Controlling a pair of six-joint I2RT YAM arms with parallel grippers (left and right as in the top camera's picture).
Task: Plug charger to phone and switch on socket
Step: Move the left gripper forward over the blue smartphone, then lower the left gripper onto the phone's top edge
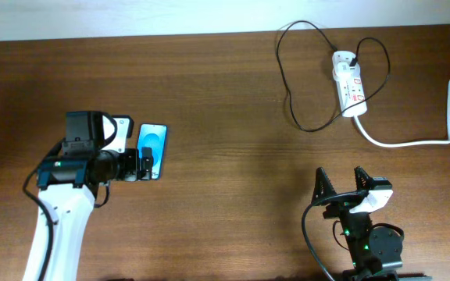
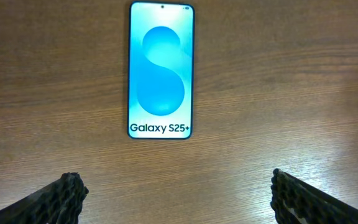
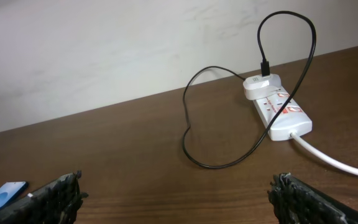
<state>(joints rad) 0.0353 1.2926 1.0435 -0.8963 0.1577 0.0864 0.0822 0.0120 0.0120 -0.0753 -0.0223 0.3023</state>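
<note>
My left fingers (image 2: 67,199) are released and spread wide with nothing between them. The phone (image 2: 161,70) lies flat on the bench (image 1: 225,195) just ahead of them, in line with the gap. It is screen up and lit blue, with the "Galaxy S25+" end nearest the fingertips. On the left wrist view I see bare wood between the phone and both fingers, so nothing is touching it. From overhead the left fingers (image 1: 145,160) sit over the phone's (image 1: 155,144) near edge.

My right fingers (image 3: 61,196) are also released, spread wide and empty, well above the bench. The socket (image 3: 281,112) lies well ahead of them, off toward the right-hand finger, near the far edge of the bench. A small white adapter (image 3: 261,86) sits in its far end. The charger (image 3: 188,134) rises from that adapter, arches over, crosses the strip and sweeps out in a big loose loop on the wood, ahead of the gap between these fingers. I cannot pick out its plug tip. The thick white cord (image 3: 334,160) leaves the socket's near end and runs off to the right.

From the right wrist the phone (image 3: 2,194) shows only as a blue sliver beside the left-hand finger, well apart from the charger. I cannot tell how the socket's switches are set.
</note>
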